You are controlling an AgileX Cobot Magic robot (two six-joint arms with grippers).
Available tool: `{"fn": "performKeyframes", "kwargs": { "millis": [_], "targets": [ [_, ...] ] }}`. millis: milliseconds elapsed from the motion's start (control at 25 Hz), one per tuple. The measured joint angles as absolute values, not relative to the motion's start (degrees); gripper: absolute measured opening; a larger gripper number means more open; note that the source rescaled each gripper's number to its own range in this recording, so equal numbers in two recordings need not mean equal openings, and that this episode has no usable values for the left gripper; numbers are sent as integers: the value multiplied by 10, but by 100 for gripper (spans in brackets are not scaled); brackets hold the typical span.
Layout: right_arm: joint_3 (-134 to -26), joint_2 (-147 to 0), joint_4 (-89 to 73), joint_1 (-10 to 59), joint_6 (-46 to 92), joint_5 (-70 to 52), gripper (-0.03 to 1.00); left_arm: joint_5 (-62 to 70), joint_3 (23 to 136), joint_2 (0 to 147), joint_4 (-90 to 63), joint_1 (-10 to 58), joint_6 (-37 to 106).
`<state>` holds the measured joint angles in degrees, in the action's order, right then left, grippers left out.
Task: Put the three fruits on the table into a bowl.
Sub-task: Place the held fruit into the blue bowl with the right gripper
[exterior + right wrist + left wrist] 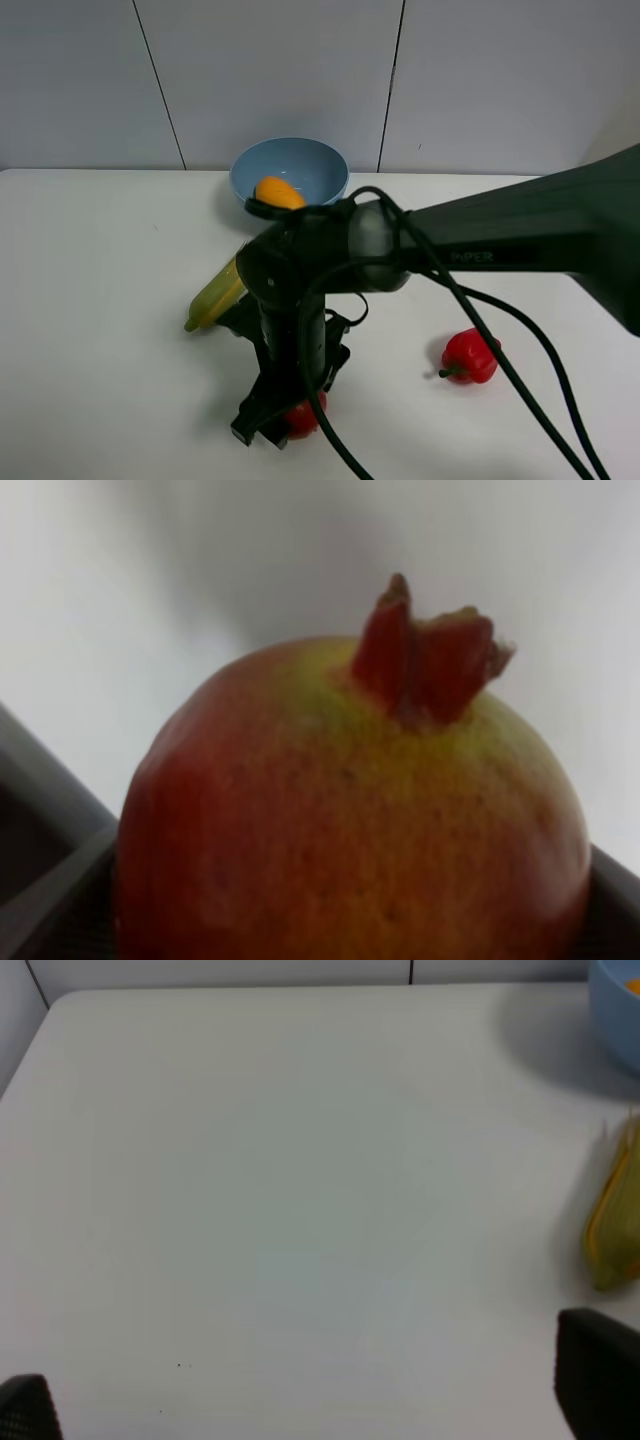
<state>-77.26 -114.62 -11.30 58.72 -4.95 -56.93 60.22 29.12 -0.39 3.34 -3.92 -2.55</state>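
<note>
A red-yellow pomegranate [350,810] with a small crown fills the right wrist view. My right gripper [345,930] is closed against both its sides, and its dark fingers [50,900] press its flanks. From above, that gripper [275,420] stands low on the white table [100,350] near the front edge, with only a red sliver of the pomegranate [303,417] showing under it. An orange mango [277,191] lies in the light-blue bowl [305,163] at the back. My left gripper [310,1400] is open over bare table [250,1160].
A green-yellow corn cob [215,295] lies left of my right arm and also shows as the corn cob [615,1220] in the left wrist view, near the bowl [615,1010]. A red bell pepper [470,357] sits to the right. The right arm and its cables cross the middle.
</note>
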Motion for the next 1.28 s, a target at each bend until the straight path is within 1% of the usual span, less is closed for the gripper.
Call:
{"fn": "performKeyframes", "kwargs": {
  "millis": [120,320,480,600,800,960,1120,1160,1240,1280],
  "targets": [
    [-860,-1110,-121,551,-50,-570,29,602,291,-4,33,-39,-25],
    [-989,-1105,-116,446,-50,-556,29,602,291,-4,33,-39,-25],
    [-1043,-1128,-107,370,-50,-517,29,602,291,-4,33,-39,-25],
    [-1060,-1165,-107,332,-50,-484,29,602,291,-4,33,-39,-25],
    [-1061,-1249,-113,301,-52,-439,29,602,291,-4,33,-39,-25],
    [-1066,-1289,-126,299,-44,-391,29,602,291,-4,33,-39,-25],
    [-1079,-1307,-130,302,0,-349,29,602,291,-4,33,-39,-25],
    [-1080,-1307,-131,303,14,-336,31,602,291,-4,33,-39,-25],
    [-1082,-1307,-133,305,23,-311,46,602,291,-4,33,-39,-25],
    [-1084,-1307,-135,305,23,-302,51,602,291,-4,33,-39,-25]
  ]
}}
